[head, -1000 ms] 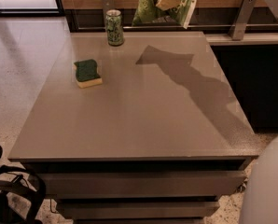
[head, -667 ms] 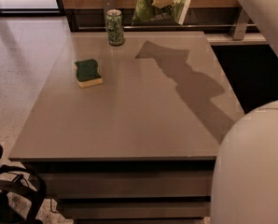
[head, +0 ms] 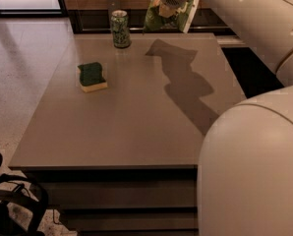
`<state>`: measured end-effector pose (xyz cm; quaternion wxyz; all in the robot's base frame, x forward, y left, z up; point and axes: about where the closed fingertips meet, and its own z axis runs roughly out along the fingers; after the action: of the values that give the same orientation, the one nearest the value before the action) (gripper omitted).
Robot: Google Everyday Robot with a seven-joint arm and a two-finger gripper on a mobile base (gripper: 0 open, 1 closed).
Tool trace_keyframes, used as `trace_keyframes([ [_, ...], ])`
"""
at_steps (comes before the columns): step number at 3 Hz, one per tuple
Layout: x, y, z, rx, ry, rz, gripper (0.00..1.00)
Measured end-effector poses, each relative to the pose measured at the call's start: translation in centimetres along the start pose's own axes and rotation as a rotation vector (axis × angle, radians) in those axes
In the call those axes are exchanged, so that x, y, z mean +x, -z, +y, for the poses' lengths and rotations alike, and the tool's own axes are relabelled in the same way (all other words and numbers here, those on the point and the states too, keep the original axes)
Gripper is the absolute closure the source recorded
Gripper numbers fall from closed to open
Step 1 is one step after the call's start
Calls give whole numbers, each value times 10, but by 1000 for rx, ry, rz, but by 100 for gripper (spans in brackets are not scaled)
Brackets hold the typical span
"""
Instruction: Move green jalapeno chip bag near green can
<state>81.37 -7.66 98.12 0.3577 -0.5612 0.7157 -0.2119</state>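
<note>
The green jalapeno chip bag (head: 155,19) hangs above the table's far edge, right of the middle. My gripper (head: 167,5) is over it and is shut on its top, which hides the upper part of the bag. The bag casts a shadow on the table below. The green can (head: 120,28) stands upright at the far edge of the table, a short way left of the bag and apart from it.
A green-topped yellow sponge (head: 92,76) lies on the left part of the grey table (head: 136,127). My arm (head: 254,156) fills the right side of the view. A wooden wall and ledge run behind the table. Dark gear sits on the floor at bottom left.
My arm has swung in and now covers much more of the right side. The bag has come down slightly in the gripper, still right of the can.
</note>
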Motion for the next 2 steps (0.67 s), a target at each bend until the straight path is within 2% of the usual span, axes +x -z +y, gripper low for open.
trace_keyframes([
  [1,-4,-24,8,0,-39,-11,100],
  [2,-13,-46,17,-18,-80,-74,100],
])
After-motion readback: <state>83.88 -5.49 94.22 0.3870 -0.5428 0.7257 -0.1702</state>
